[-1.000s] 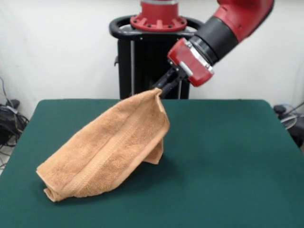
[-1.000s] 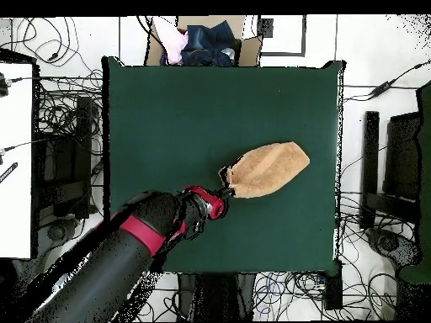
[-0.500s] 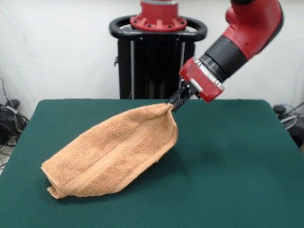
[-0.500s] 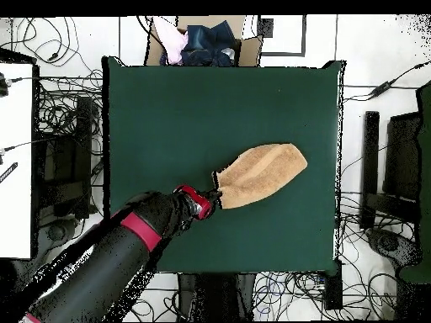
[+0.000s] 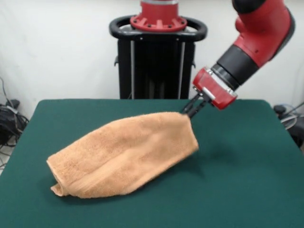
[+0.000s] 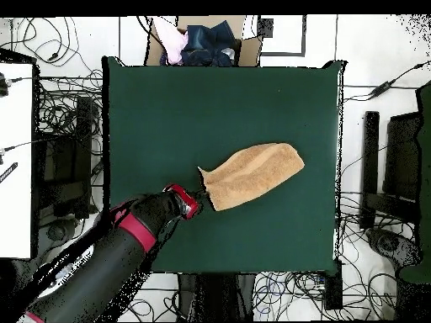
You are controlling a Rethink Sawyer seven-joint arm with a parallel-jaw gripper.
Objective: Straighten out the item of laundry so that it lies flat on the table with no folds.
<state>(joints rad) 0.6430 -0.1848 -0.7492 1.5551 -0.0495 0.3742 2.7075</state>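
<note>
The orange-tan towel (image 5: 124,159) lies doubled over on the dark green table (image 5: 237,190), stretched from the front left up to its raised corner at the right. My gripper (image 5: 188,112) is shut on that corner and holds it a little above the table. In the overhead view the towel (image 6: 251,174) runs from the table's right of middle toward my gripper (image 6: 200,198), which pinches its left end. A woven band shows along the towel, but no white tag shows.
The robot's black pedestal (image 5: 157,57) stands behind the table's far edge. In the overhead view a box of clothes (image 6: 202,44) sits past the table's top edge, and cables and stands surround the table.
My gripper has pulled the held corner to the right in the front view and lower toward the table. The towel has stretched out longer and flatter, and its far end has slid along slightly.
</note>
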